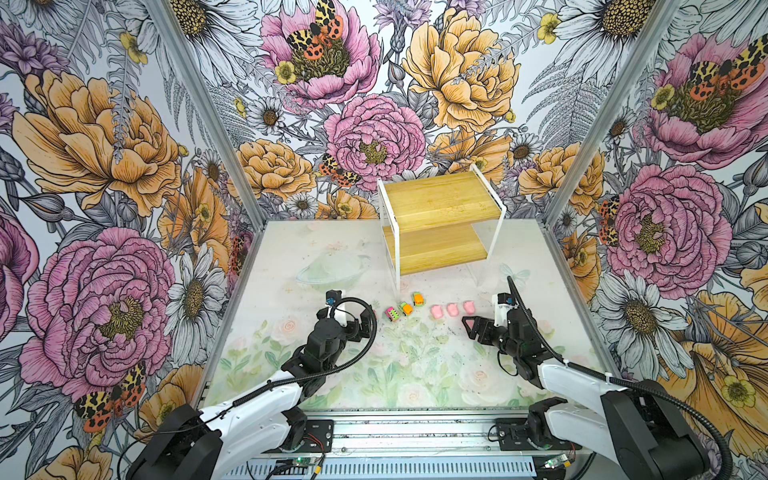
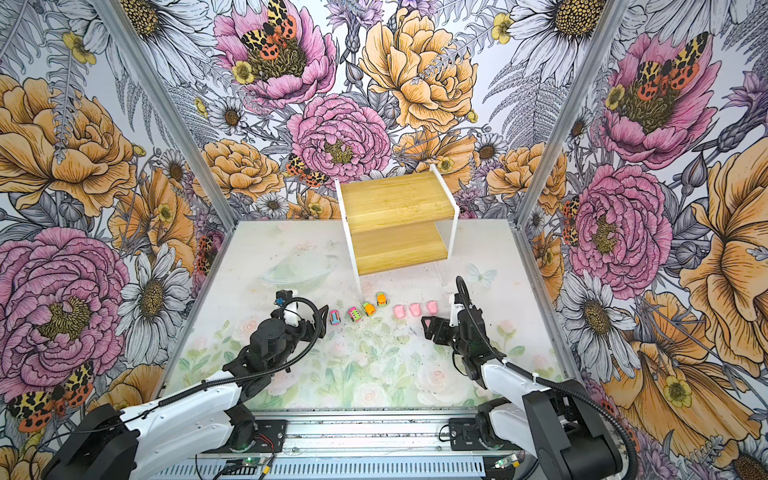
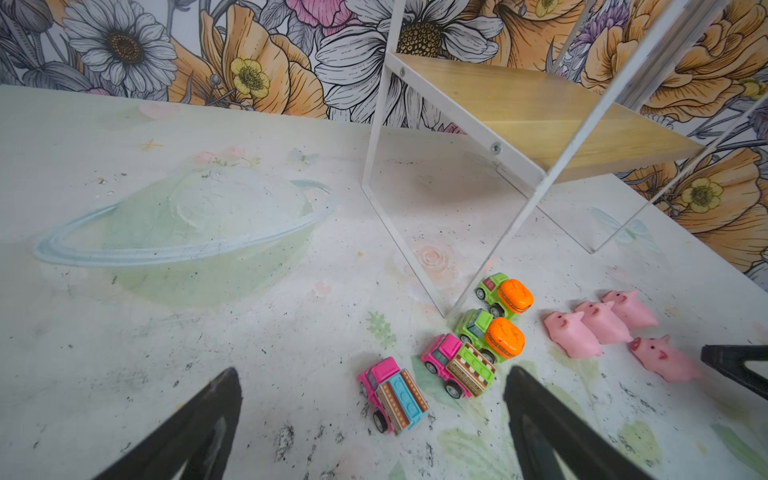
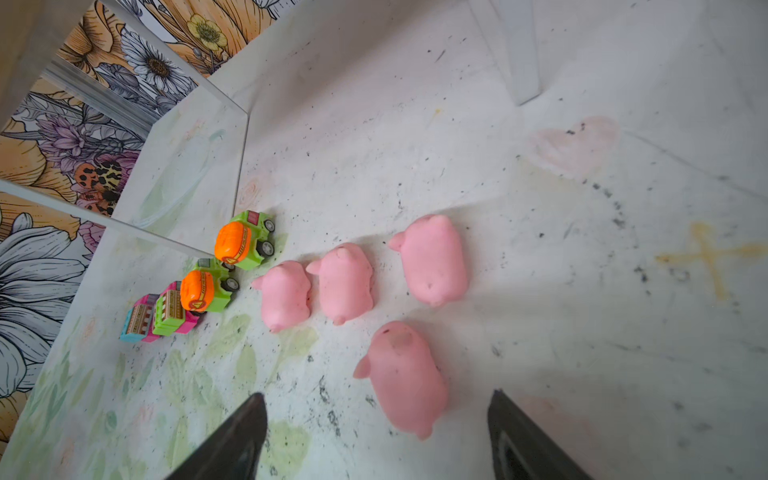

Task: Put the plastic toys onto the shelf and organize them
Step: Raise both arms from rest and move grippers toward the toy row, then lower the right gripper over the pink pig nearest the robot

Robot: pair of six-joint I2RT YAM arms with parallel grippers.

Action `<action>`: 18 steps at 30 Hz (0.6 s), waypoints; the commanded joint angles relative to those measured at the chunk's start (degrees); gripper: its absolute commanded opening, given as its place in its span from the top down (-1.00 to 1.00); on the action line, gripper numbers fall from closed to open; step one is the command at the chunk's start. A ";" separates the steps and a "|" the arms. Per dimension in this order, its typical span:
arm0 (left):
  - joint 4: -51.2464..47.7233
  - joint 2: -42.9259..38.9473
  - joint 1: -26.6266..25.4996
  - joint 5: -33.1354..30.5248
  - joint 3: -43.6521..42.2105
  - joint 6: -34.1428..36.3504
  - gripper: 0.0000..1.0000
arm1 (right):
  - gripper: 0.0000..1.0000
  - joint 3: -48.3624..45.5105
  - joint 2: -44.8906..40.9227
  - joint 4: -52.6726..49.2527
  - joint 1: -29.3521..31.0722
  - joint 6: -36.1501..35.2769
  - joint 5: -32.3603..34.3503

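The shelf (image 1: 440,203) (image 2: 395,203) stands at the back of the table with both wooden boards bare. In front of it the plastic toys lie in a row: a pink car with blue trim (image 3: 394,395) (image 2: 335,317), a pink car with green trim (image 1: 392,313) (image 3: 459,365), two orange-and-green cars (image 1: 406,308) (image 1: 418,299) and three pink pigs (image 1: 452,309). A fourth pig (image 4: 405,374) lies nearer, hidden in both top views. My left gripper (image 3: 373,372) (image 1: 368,324) is open just short of the blue-trimmed car without touching it. My right gripper (image 4: 377,392) (image 1: 469,326) is open, and the fourth pig lies between its fingers.
The shelf's thin white frame leg (image 3: 415,266) comes down right beside the orange-and-green cars. Flowered walls with metal corner posts (image 1: 577,166) close in the table on three sides. A metal rail (image 1: 415,432) with both arm bases runs along the front edge.
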 commanded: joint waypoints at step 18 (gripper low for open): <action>1.92 0.14 4.66 7.51 -1.47 -2.58 -0.98 | -0.40 4.17 12.59 3.79 3.38 -0.48 8.41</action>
